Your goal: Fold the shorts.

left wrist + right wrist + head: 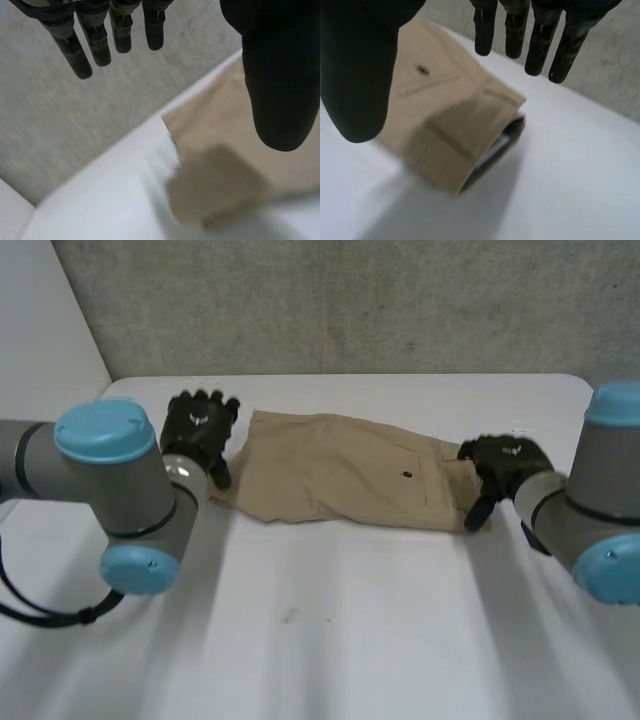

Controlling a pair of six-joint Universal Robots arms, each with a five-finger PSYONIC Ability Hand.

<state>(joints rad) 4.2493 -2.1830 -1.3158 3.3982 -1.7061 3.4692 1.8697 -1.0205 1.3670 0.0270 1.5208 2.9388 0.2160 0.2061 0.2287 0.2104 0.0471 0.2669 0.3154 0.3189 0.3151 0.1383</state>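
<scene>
The right hand (510,462) covers one end of the shorts (330,470), whose dark spot (407,476) is too small to tell.

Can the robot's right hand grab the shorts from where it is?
Probably yes. The right hand is open at one end of the shorts. That end lies under its palm, between thumb and fingers, and nothing else looks to be in the way.

The head camera sits high at the near side of the white table (330,640), looking down across it to the grey wall (350,300), far enough back to take in the whole shorts (340,475). Each wrist camera looks along its own palm from very close: the one at the left hand (280,75) faces one end of the shorts, the one at the right hand (360,75) the other (the end with a small dark dot (423,70)), and the head view shares both ends.
</scene>
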